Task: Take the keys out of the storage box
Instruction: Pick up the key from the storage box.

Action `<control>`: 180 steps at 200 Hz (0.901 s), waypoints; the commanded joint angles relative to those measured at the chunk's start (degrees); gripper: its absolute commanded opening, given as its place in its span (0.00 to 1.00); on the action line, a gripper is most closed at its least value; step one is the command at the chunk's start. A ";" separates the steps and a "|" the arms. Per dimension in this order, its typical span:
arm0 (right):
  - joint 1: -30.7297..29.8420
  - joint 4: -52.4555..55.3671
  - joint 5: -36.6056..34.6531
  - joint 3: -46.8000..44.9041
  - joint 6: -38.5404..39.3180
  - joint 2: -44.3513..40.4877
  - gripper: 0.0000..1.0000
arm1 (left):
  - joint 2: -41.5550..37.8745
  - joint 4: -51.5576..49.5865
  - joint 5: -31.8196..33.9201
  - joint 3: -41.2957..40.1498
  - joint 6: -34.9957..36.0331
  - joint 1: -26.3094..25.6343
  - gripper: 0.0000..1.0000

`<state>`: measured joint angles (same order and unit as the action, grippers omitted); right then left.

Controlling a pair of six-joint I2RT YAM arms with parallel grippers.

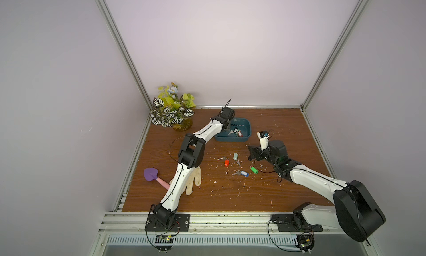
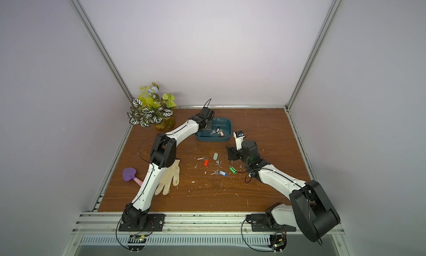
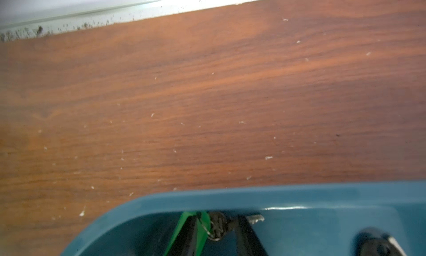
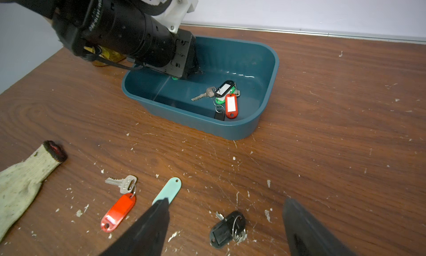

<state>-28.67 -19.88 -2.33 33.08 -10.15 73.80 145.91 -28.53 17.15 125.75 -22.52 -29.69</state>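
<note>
The dark teal storage box stands at the back of the table. My left gripper reaches down into its far-left corner, jaws closed in on the ring and head of a green-tagged key. More keys lie clustered in the box, with black, red and green tags. My right gripper hovers open over the table in front of the box, with a black-tagged key lying between its fingers. Red-, grey-, blue- and green-tagged keys lie on the table.
A white work glove lies partly under the left arm, and a purple spade lies to its left. A potted plant fills the back left corner. White flecks are scattered over the wood.
</note>
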 commanded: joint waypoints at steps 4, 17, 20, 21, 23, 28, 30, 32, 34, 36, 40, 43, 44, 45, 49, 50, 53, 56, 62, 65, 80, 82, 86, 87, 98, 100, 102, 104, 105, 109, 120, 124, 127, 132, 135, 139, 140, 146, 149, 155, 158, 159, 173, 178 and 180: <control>0.44 -1.65 1.36 1.61 -0.22 0.40 0.83 | 1.49 -1.40 0.50 1.16 -0.15 -0.01 0.25; 0.44 -1.65 1.32 1.63 -0.30 0.43 0.83 | 1.40 -1.32 0.61 1.23 0.07 -0.03 0.21; 0.45 -1.65 1.29 1.64 -0.29 0.39 0.83 | 1.35 -1.30 0.55 1.17 0.11 -0.02 0.17; 0.45 -1.65 1.28 1.64 -0.30 0.38 0.83 | 1.33 -1.32 0.58 1.21 0.15 -0.02 0.17; 0.45 -1.65 1.32 1.64 -0.30 0.42 0.83 | 1.32 -1.32 0.53 1.24 0.23 -0.04 0.13; 0.45 -1.65 1.34 1.59 -0.30 0.43 0.83 | 1.31 -1.33 0.44 1.29 0.48 -0.02 0.06; 0.47 -1.65 1.29 1.63 -0.26 0.39 0.83 | 1.27 -1.32 0.54 1.39 0.53 -0.12 0.02; 0.55 -1.59 1.28 1.63 -0.30 0.43 0.83 | 1.21 -1.32 0.57 1.39 0.55 -0.15 0.00; 0.54 -1.62 1.21 1.70 -0.35 0.40 0.82 | 1.18 -1.34 0.64 1.37 0.57 -0.16 0.00; 0.56 -1.56 1.15 1.72 -0.38 0.43 0.83 | 1.15 -1.32 0.62 1.35 0.69 -0.20 0.00; 0.54 -1.48 0.94 1.72 -0.39 0.40 0.83 | 1.01 -1.26 0.61 1.34 0.85 -0.32 0.00; 0.54 -1.42 0.85 1.71 -0.46 0.38 0.83 | 0.92 -1.27 0.61 1.34 0.92 -0.40 0.00; 0.54 -1.41 0.75 1.72 -0.47 0.34 0.83 | 0.90 -1.31 0.61 1.34 1.00 -0.47 0.00; 0.54 -1.40 0.75 1.72 -0.43 0.31 0.83 | 0.88 -1.33 0.61 1.34 1.04 -0.46 0.00; 0.63 -1.39 0.58 1.70 -0.40 0.23 0.83 | 0.75 -1.25 0.61 1.40 1.34 -0.66 0.00; 0.67 -1.39 0.53 1.67 -0.40 0.17 0.83 | 0.68 -1.21 0.61 1.41 1.43 -0.69 0.00; 0.63 -1.39 0.52 1.64 -0.39 0.20 0.83 | 0.51 -1.25 0.54 1.47 1.65 -0.78 0.00; 0.69 -1.39 0.49 1.61 -0.46 0.09 0.83 | 0.35 -1.26 0.61 1.45 1.78 -0.92 0.00; 0.72 -1.39 0.48 1.64 -0.48 0.02 0.83 | 0.07 -1.21 0.77 1.57 2.11 -1.14 0.00; 0.72 -1.39 0.48 1.64 -0.48 -0.05 0.83 | -0.15 -1.16 0.77 1.63 2.24 -1.34 0.00; 0.80 -1.48 0.73 1.63 -0.57 -0.05 0.83 | -1.07 -1.14 1.35 1.74 2.79 -2.04 0.00; 0.80 -1.48 0.74 1.61 -0.53 -0.10 0.83 | -1.24 -1.14 1.39 1.77 2.89 -2.10 0.00; 0.79 -1.41 0.77 1.59 -0.56 -0.07 0.83 | -1.51 -1.12 1.40 1.72 3.02 -2.22 0.00; 0.80 -1.40 0.80 1.57 -0.56 -0.06 0.83 | -1.59 -1.14 1.40 1.70 3.06 -2.26 0.00; 0.80 -1.46 0.88 1.53 -0.61 -0.30 0.83 | -2.49 -1.24 1.61 1.63 3.40 -2.65 0.00; 0.80 -1.47 0.85 1.48 -0.60 -0.29 0.83 | -2.72 -1.19 1.63 1.61 3.44 -2.72 0.00; 0.80 -1.52 0.84 1.46 -0.62 -0.32 0.83 | -2.90 -1.24 1.65 1.47 3.54 -2.84 0.00; 0.80 -1.56 0.89 1.40 -0.72 -0.39 0.83 | -3.13 -1.26 1.66 1.44 3.63 -2.90 0.00; 0.85 -1.56 0.86 1.34 -0.69 -0.44 0.83 | -3.24 -1.21 1.66 1.39 3.67 -2.95 0.00; 0.81 -1.61 0.90 1.32 -0.74 -0.55 0.83 | -3.69 -1.22 1.62 1.29 3.77 -3.08 0.00; 0.80 -1.82 0.92 1.11 -0.82 -0.85 0.83 | -4.99 -1.23 1.53 0.86 4.14 -3.66 0.00; 0.80 -1.83 0.85 0.99 -0.91 -0.94 0.83 | -5.49 -1.23 1.46 0.60 4.26 -3.86 0.00; 0.80 -1.92 0.90 1.01 -0.92 -0.96 0.83 | -5.92 -1.25 1.34 0.46 4.30 -3.98 0.00; 0.80 -1.92 0.91 0.94 -0.94 -1.09 0.83 | -6.63 -1.18 1.31 0.17 4.33 -4.21 0.00; 0.86 -1.98 0.99 0.86 -1.01 -1.22 0.83 | -7.01 -1.18 1.26 -0.08 4.37 -4.45 0.00; 0.88 -2.00 0.98 0.77 -1.05 -1.29 0.83 | -7.61 -1.19 1.27 -0.49 4.33 -4.52 0.00; 0.84 -2.05 0.99 0.76 -1.08 -1.29 0.83 | -7.77 -1.23 1.29 -0.54 4.29 -4.60 0.00; 0.88 -2.09 1.00 0.68 -1.16 -1.42 0.83 | -8.65 -1.20 1.18 -1.11 4.23 -4.88 0.00; 0.93 -2.17 0.94 0.60 -1.24 -1.53 0.83 | -9.15 -1.24 1.14 -1.52 4.11 -4.97 0.00; 0.93 -2.18 0.93 0.50 -1.34 -1.66 0.83 | -10.19 -1.19 0.97 -2.38 3.99 -5.15 0.00; 0.89 -2.21 0.96 0.45 -1.39 -1.68 0.83 | -10.65 -1.10 0.87 -2.78 3.96 -5.27 0.00; 0.89 -2.24 0.98 0.43 -1.42 -1.75 0.83 | -10.87 -1.05 0.92 -2.96 3.97 -5.28 0.00; 0.90 -2.40 1.17 0.15 -1.71 -2.12 0.83 | -13.05 -0.65 1.18 -5.16 3.84 -5.68 0.00; 0.89 -2.53 1.21 -0.01 -1.75 -2.23 0.83 | -13.77 -0.63 1.23 -5.81 3.77 -5.72 0.00; 0.89 -2.60 1.24 -0.07 -1.76 -2.30 0.83 | -14.04 -0.64 1.22 -6.10 3.73 -5.73 0.00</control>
<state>-27.99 -20.01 -2.02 33.06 -10.83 73.43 136.62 -28.95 17.43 122.06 -19.03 -34.59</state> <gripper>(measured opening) 0.832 0.044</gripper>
